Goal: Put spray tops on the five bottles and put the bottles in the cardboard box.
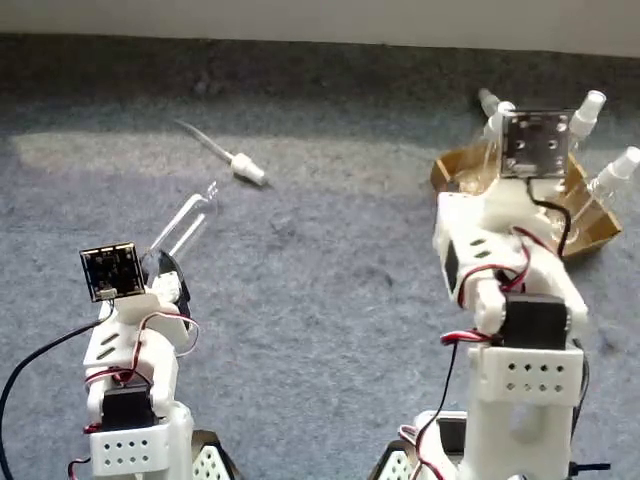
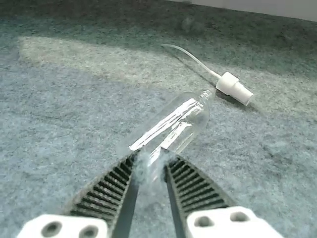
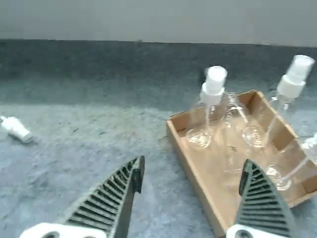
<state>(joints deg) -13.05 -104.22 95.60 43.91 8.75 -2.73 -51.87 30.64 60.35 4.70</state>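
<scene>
My left gripper [image 2: 150, 171] is shut and empty above the base of a clear uncapped bottle [image 2: 171, 126], whose open neck points away toward a loose white spray top [image 2: 234, 88] with its long tube lying on the carpet. From above, that bottle [image 1: 186, 226] sticks out beyond the left arm, and the spray top [image 1: 246, 168] lies farther back. My right gripper [image 3: 190, 186] stands open just short of the cardboard box [image 3: 190, 156], which holds several capped bottles [image 3: 210, 106]. The high view shows the box [image 1: 590, 225] behind the right arm, with the bottles' white tops [image 1: 594, 104] poking up.
Grey carpet [image 1: 340, 260] covers the table between the arms. A pale wall [image 1: 320, 20] runs along the far edge. The box sits at the back right, close to the table's right side.
</scene>
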